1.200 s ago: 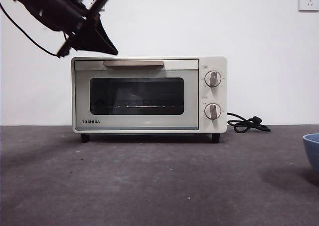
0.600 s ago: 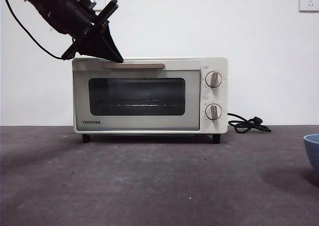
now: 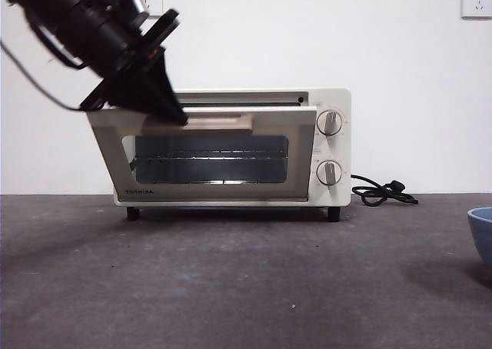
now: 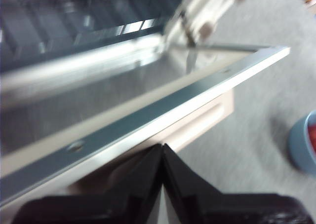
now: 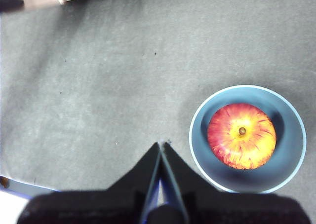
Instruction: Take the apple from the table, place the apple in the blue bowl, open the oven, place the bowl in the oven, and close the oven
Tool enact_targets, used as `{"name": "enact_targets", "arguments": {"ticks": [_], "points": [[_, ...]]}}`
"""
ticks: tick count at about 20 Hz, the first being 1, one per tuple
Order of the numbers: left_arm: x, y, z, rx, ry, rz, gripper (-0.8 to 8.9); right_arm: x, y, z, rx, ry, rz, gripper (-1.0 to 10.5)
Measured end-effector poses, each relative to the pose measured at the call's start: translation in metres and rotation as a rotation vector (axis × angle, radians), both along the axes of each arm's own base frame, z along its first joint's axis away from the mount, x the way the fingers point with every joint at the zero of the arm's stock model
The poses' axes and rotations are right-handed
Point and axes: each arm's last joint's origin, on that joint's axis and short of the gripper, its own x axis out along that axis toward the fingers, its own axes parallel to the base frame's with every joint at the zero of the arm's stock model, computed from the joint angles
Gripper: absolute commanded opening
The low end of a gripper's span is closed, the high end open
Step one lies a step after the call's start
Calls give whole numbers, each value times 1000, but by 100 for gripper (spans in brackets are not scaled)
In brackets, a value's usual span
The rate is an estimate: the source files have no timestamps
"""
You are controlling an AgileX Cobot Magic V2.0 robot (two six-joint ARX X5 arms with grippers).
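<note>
L claw [image 3: 165, 107] on oven [image 3: 330, 145] handle [image 3: 219, 121]

A black claw [image 3: 165, 107] from the upper left presses on the handle [image 3: 215, 121] of a cream oven [image 3: 327, 145], its door tilted partly open. A blue bowl [image 3: 482, 230] peeks in at the right edge of the grey tabletop [image 3: 231, 280].

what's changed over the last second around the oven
The left claw dropped onto the oven's handle and has pulled the door partly open, its top tilting outward. The oven body, the blue bowl with the apple and the waiting right claw stayed put.
</note>
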Motion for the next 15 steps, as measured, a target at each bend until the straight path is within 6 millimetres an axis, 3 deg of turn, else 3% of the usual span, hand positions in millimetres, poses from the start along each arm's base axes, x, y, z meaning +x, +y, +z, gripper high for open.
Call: {"name": "enact_targets", "arguments": {"ticks": [6, 9, 15], "points": [[-27, 10, -43, 5, 74, 71, -6, 0, 0, 0, 0, 0, 0, -11], [-29, 9, -42, 7, 69, 82, -6, 0, 0, 0, -1, 0, -1, -11], [-36, -11, -42, 40, 24, 62, -6, 0, 0, 0, -2, 0, -2, 1]]}}
